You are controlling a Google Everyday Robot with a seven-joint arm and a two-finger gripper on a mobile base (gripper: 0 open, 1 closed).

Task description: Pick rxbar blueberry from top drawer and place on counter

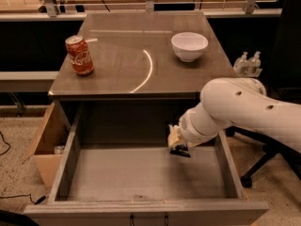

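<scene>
Lifting bar (pixel 180 150) from drawer (pixel 66 164) | gripper (pixel 178 145) pinching it at right rear, raised off floor to clear wall | counter (pixel 117 79) next: gap between can (pixel 79 55) and bowl (pixel 189 46)

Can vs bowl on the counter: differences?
Can is red, tall and narrow; bowl is white, low and wide. Can stands at the counter left, bowl at its right. Both sit upright on the counter. Gripper is down in the open drawer, near neither.
</scene>
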